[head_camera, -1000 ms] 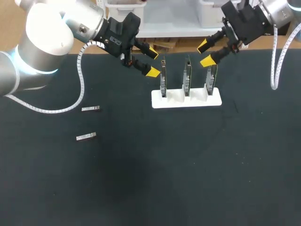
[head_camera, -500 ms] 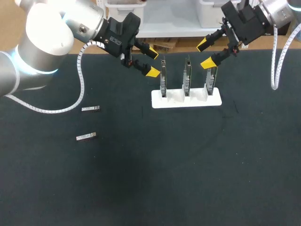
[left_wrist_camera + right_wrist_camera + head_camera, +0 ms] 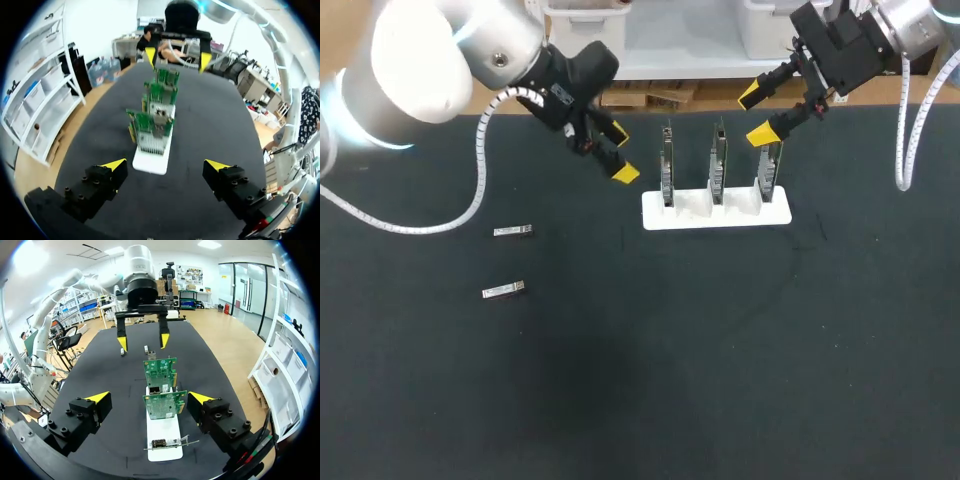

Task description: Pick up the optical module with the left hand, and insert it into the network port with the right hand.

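Two small silver optical modules [image 3: 513, 231] [image 3: 503, 290] lie on the black table at the left. A white holder [image 3: 716, 212] at the back middle carries three upright green network cards [image 3: 718, 160]. My left gripper [image 3: 618, 152] hangs open and empty just left of the leftmost card, well above and right of the modules. In the left wrist view the cards [image 3: 150, 127] stand in a row ahead of its fingers [image 3: 165, 165]. My right gripper [image 3: 758, 113] is open and empty above the rightmost card. In the right wrist view the cards [image 3: 162, 405] stand ahead of it [image 3: 149, 397].
The black table [image 3: 720, 350] stretches wide in front of the holder. Each wrist view shows my other gripper beyond the row of cards: the right one [image 3: 177, 54] and the left one [image 3: 143, 341]. Both modules [image 3: 146, 348] lie past the cards in the right wrist view.
My left gripper has drawn back from the leftmost card, turning and dropping a little to the left. My right gripper opened wider, then held still.
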`<state>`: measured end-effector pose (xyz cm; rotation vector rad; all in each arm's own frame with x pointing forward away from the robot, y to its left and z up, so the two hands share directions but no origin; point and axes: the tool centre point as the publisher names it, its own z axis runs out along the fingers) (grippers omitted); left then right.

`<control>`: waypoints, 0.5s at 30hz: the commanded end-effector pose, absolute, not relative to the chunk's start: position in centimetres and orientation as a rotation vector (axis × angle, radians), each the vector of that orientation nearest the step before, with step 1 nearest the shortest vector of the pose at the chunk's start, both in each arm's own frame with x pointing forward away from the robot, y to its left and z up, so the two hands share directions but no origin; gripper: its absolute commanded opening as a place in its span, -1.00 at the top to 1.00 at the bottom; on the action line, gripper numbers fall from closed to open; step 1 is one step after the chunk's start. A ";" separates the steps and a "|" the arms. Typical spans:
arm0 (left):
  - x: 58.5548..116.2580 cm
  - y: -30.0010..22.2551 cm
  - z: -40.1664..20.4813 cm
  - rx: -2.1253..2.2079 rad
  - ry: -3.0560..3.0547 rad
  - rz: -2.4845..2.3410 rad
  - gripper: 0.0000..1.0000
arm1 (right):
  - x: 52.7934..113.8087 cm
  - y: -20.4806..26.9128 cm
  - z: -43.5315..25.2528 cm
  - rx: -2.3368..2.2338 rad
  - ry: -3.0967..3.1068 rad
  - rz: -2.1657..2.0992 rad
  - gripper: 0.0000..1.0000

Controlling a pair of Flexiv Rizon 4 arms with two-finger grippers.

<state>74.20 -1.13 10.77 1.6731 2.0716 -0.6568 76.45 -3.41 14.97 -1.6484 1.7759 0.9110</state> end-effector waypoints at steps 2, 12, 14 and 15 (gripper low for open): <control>71.9 0.8 11.2 1.722 2.177 -0.528 -1.00 | 76.3 -3.4 15.0 -1.646 1.778 0.906 -1.00; 70.0 5.0 9.5 1.856 2.387 -0.372 -1.00 | 76.3 -3.4 15.0 -1.646 1.778 0.906 -1.00; 69.8 5.6 9.3 1.889 2.418 -0.344 -1.00 | 76.3 -3.4 15.0 -1.646 1.778 0.906 -1.00; 69.8 5.9 9.2 1.897 2.427 -0.326 -1.00 | 76.3 -3.4 15.0 -1.646 1.778 0.906 -1.00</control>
